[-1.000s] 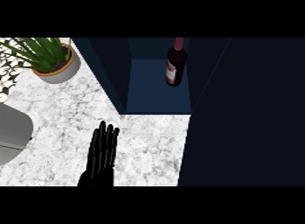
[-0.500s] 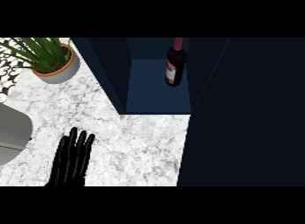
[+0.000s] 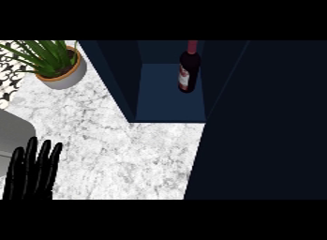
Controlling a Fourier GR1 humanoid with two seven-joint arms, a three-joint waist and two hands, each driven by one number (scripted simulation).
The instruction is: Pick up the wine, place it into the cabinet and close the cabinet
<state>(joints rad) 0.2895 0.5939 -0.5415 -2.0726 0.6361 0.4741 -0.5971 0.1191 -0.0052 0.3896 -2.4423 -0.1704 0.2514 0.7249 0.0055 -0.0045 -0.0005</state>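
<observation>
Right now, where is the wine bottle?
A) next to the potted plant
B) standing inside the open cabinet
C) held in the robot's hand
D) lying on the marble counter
B: the wine bottle stands upright on the floor of the cabinet, away from the left hand at the lower left.

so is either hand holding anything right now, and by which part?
Nothing is held. The left hand is open over the counter; the wine bottle stands inside the cabinet. The right hand isn't in view.

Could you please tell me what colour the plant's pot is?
Terracotta orange inside, pale grey outside: the round plant pot, head view.
</observation>
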